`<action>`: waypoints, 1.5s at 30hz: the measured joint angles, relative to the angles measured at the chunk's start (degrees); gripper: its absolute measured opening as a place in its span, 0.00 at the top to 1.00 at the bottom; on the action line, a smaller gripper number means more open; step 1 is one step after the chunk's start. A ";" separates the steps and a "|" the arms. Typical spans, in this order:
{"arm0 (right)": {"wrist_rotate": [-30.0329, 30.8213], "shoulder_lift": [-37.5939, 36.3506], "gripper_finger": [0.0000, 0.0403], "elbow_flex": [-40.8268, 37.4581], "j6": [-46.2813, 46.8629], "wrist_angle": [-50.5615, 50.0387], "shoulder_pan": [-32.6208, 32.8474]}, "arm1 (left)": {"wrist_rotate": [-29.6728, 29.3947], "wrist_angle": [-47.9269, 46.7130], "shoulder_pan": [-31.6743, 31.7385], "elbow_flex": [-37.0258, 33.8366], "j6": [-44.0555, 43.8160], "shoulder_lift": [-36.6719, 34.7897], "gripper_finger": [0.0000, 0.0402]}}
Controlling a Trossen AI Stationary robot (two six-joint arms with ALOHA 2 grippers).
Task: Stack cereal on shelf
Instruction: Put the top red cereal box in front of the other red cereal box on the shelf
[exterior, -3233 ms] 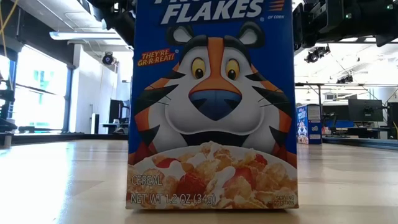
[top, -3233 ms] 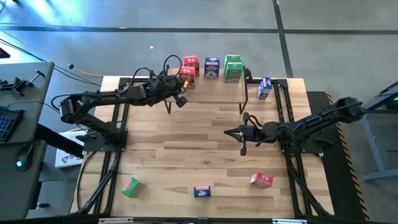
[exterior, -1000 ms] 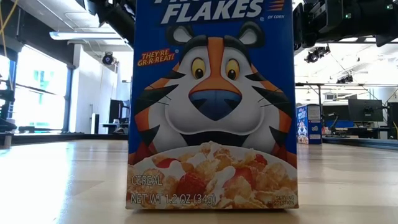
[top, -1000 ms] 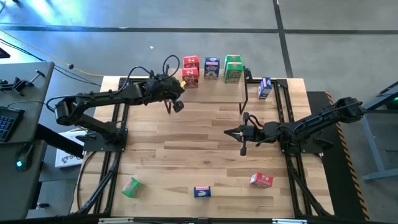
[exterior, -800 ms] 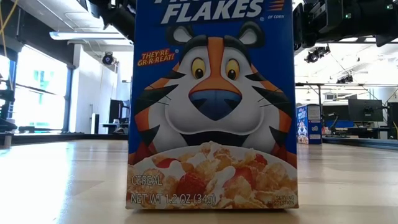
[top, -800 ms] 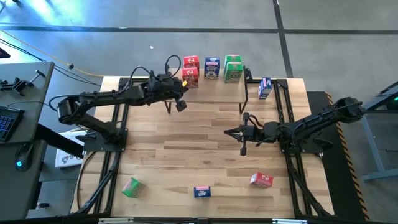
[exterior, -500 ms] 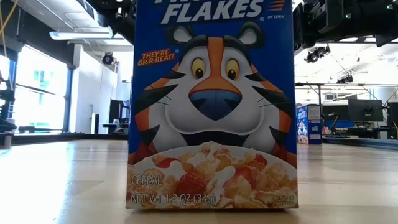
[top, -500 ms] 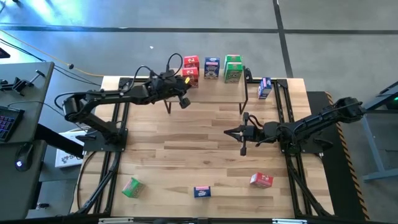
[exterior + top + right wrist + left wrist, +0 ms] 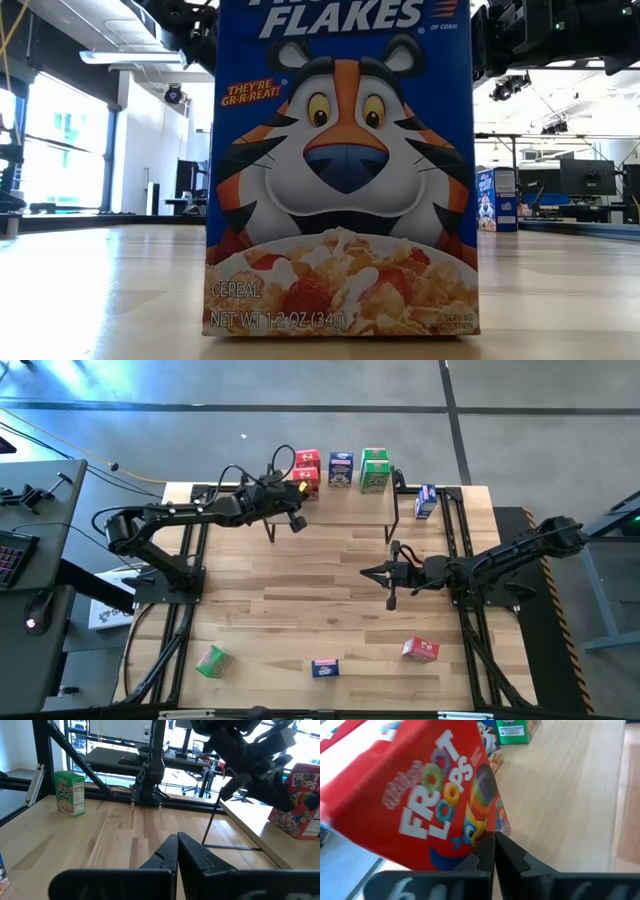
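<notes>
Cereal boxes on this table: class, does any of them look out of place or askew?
Yes. Three boxes lie scattered along the table's near edge, far from the shelf: a green box tilted askew, a blue box and a red box. Another blue box stands beside the shelf, not on it.

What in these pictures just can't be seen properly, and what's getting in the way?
- Low view: a blue cereal box fills the middle and hides the shelf, the boxes and the grippers behind it; its top is cut off by the edge.
- Left wrist view: a red cereal box blocks part of the boxes behind it.
- High view: print on the boxes along the table's front edge is too small to read.
</notes>
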 joint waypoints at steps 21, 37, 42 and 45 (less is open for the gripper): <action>0.00 0.00 1.00 0.00 0.00 -0.17 0.00 | -3.35 -9.17 0.07 0.00 -1.94 -5.64 1.00; 0.00 0.00 1.00 0.00 0.00 -0.21 0.00 | -1.18 -5.21 1.37 -0.02 -3.29 -4.28 1.00; 0.00 0.00 1.00 0.00 0.00 -0.21 0.00 | 1.37 -5.02 -0.80 -0.02 -3.54 -4.31 1.00; 0.00 0.00 1.00 0.00 0.00 -0.21 0.02 | 1.34 -3.29 -1.67 -0.02 -4.38 -3.79 1.00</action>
